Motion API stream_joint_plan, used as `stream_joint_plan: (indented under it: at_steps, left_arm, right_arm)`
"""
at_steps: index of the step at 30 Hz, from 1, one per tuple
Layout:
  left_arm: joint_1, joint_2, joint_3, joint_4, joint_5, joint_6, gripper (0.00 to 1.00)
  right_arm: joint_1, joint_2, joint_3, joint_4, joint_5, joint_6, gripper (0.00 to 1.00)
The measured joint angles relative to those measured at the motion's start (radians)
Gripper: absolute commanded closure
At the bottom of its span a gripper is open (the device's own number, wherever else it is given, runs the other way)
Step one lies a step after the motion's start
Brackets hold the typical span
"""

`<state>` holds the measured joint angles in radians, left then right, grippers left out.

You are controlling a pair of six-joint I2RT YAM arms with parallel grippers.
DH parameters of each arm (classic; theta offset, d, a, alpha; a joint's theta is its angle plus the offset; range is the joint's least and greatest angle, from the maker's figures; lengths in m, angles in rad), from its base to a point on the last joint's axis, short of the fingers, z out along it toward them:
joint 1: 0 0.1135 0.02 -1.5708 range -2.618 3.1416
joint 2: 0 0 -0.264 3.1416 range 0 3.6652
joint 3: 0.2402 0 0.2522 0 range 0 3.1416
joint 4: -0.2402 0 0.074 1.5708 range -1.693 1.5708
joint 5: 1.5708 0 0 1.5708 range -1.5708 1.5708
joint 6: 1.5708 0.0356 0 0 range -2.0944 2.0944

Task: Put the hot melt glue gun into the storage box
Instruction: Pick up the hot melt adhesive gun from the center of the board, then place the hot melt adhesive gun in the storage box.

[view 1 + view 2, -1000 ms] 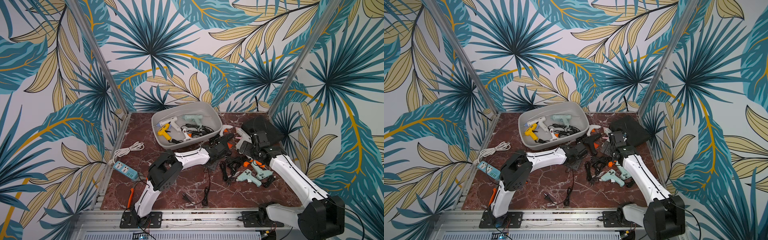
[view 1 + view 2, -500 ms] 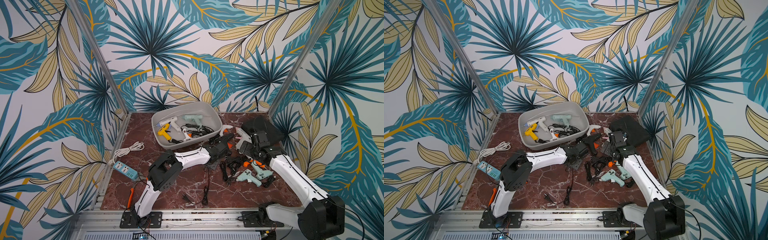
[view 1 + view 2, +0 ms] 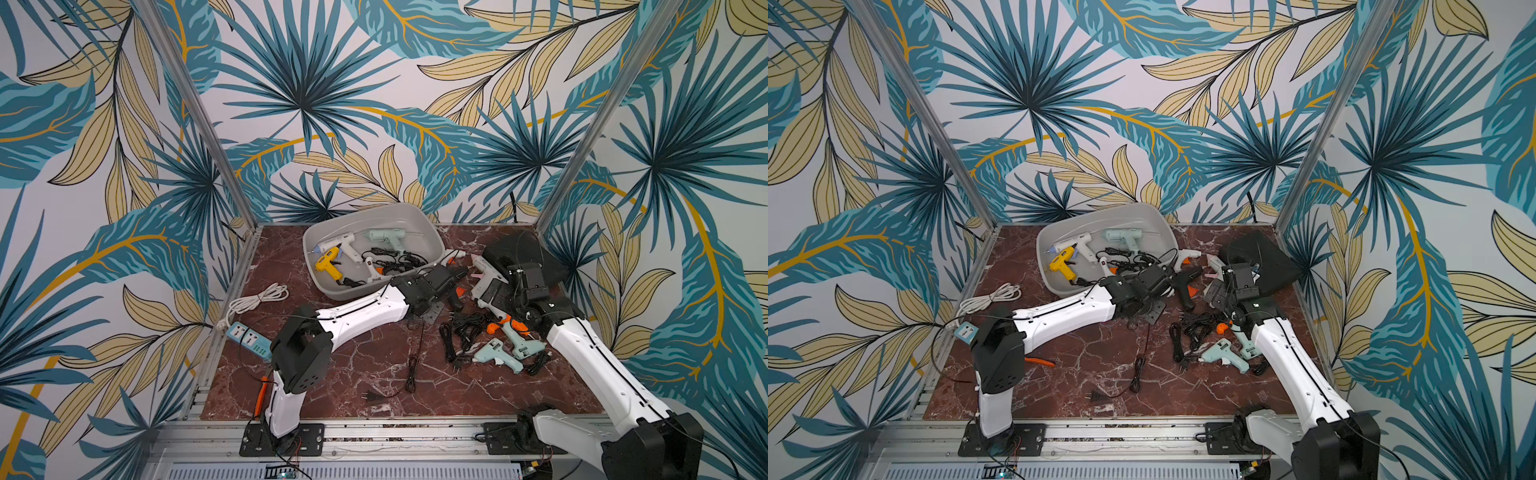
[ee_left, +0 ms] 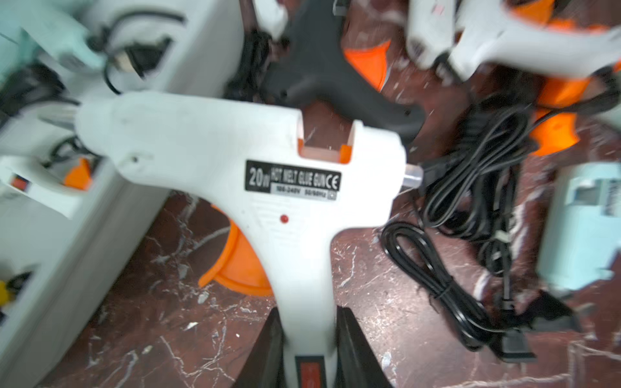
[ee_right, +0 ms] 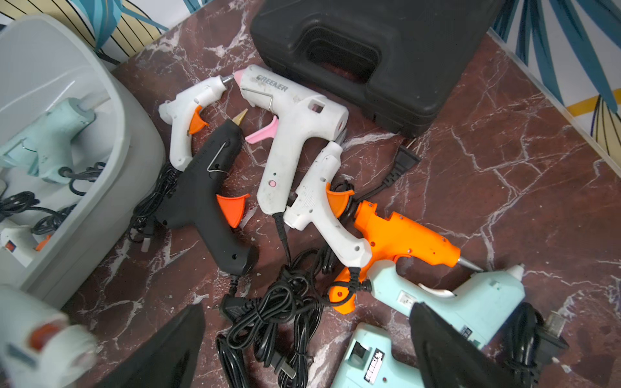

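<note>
So the left gripper (image 4: pixel 307 314) is pinching the white glue gun (image 4: pixel 235 158) by its handle, right beside the storage box (image 3: pixel 332 291). The right gripper (image 5: pixel 307 305), jaws spread wide, hangs over the pile (image 5: pixel 302 188) beside that box.

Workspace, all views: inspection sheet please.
Surface: red marble tabletop, nothing spilled.
Job's things: storage box holds yellow glue gun plus three others; white glue gun held by its handle beside it, not inside.
Clutter: black hard case; loose black glue gun, orange glue gun, more; power strip.
Grippers: left gripper shut on white glue gun; right gripper open, empty.
Cables: black cords tangled among loose guns; white cord coiled.
Surroundings: leaf-print walls, metal frame posts.
</note>
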<state>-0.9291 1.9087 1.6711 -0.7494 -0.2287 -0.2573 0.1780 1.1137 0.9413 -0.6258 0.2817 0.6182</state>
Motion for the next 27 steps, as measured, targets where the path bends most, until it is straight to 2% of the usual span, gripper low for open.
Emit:
stream_joint_plan:
  at_steps: [6,17,27]
  left_arm:
    - [0.038,-0.105,0.099,-0.003,-0.029,0.066,1.00]
    - [0.159,-0.145,0.341,-0.010,-0.049,0.177,1.00]
    - [0.333,-0.211,0.544,-0.008,0.069,0.220,1.00]
  right_arm:
    - [0.000,-0.077,-0.013,0.000,0.032,0.003,0.01]
    - [-0.001,-0.098,-0.034,0.000,0.068,0.004,0.01]
    - [-0.001,-0.068,-0.035,0.008,0.078,0.008,0.01]
